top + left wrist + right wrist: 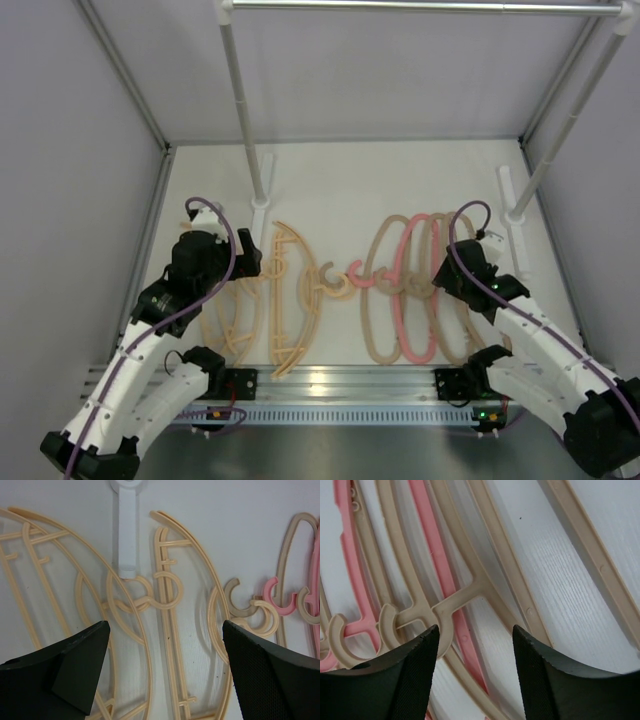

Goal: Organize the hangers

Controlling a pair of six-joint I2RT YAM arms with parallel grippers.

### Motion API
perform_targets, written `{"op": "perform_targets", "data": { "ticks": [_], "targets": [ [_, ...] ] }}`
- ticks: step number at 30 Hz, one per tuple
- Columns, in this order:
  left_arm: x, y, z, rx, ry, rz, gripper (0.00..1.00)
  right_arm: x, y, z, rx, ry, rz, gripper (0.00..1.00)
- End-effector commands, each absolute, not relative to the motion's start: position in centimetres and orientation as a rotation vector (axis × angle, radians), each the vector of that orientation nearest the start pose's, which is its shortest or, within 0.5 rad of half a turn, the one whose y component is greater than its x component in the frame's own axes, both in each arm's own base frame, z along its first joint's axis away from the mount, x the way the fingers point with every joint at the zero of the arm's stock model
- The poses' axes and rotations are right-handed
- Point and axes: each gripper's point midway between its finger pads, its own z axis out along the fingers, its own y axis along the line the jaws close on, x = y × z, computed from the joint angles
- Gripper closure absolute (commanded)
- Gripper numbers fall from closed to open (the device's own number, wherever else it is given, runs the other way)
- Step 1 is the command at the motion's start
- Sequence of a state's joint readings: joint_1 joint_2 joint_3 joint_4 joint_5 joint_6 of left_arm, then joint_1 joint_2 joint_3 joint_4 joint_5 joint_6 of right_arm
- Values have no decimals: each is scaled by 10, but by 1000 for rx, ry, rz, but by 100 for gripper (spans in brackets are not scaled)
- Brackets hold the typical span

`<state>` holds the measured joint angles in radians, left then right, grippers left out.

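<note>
Right gripper (472, 636) hangs low over the pile at 3 o'clock of the table (330, 180). Its jaws are apart and straddle the neck of one beige hanger (465, 597), with nothing pinched between them; the pink hanger (431, 535) crosses that neck. The left gripper (165, 625), jaws spread wide and holding nothing, hovers over the peach-tan hangers (170, 605) lying at 9 o'clock. All the hangers lie flat, their hooks crowding together at the table's centre, none on the rail (420, 7) at 12 o'clock. The step looks like singling out a beige hanger. The next move likely calls for pinching only that neck, missing the pink one, then lifting slowly so the tangled hooks come free.
</note>
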<state>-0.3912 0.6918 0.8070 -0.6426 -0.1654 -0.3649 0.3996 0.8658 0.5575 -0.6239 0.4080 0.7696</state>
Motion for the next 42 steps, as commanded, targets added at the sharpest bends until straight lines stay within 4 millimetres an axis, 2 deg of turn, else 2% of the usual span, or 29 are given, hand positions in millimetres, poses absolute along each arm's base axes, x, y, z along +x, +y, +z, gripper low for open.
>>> {"op": "perform_targets", "data": {
  "ticks": [1, 5, 9, 11, 17, 21, 26, 34, 42],
  "targets": [
    [241, -88, 225, -53, 2044, -327, 2, 233, 41, 81, 674, 2269, 30, 43],
    [240, -88, 227, -51, 2037, -332, 2, 235, 24, 72, 740, 2263, 46, 52],
    [239, -88, 228, -50, 2033, -334, 2, 232, 22, 62, 723, 2313, 95, 58],
    [239, -89, 229, -48, 2031, -336, 2, 233, 27, 57, 692, 2340, 121, 59],
    [239, -88, 228, -54, 2033, -330, 2, 232, 34, 50, 674, 2354, 164, 59],
    [240, -88, 227, -52, 2039, -332, 2, 231, 34, 49, 670, 2360, 152, 53],
    [239, -89, 227, -50, 2036, -334, 2, 231, 34, 42, 657, 2394, 91, 55],
    [239, -89, 227, -47, 2038, -335, 2, 232, 29, 50, 678, 2348, 57, 57],
    [239, -89, 227, -48, 2036, -335, 2, 234, 37, 37, 626, 2408, 34, 60]
  ]
}}
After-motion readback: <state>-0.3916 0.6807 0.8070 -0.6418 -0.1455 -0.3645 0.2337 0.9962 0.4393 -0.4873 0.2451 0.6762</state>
